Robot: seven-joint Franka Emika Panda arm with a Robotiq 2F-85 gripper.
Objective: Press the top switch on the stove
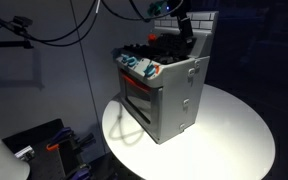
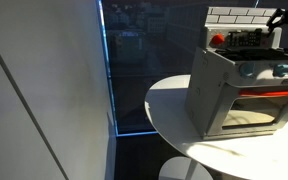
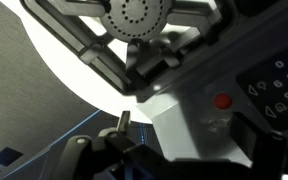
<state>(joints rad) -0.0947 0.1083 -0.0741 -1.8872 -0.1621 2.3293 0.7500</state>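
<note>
The small grey stove point(image 1: 169, 100) stands on a round white table point(image 1: 234, 140), with teal-and-orange knobs point(image 1: 139, 68) above its windowed oven door. It also shows in an exterior view point(image 2: 224, 95). My gripper point(image 1: 181, 28) hangs over the stove's back top, near the brick-pattern back panel point(image 2: 234, 16). In the wrist view the gripper point(image 3: 182, 135) is open and empty. Its fingers straddle a grey corner of the stove point(image 3: 174, 120). A red round button point(image 3: 222, 100) sits just beyond them, beside the black keypad panel point(image 3: 279, 90).
The table's edge point(image 3: 54, 60) drops off close to the stove. A dark blurred frame with a perforated disc point(image 3: 134, 15) fills the top of the wrist view. Cables point(image 1: 44, 35) hang at the back, and dark gear point(image 1: 44, 145) lies by the robot's base.
</note>
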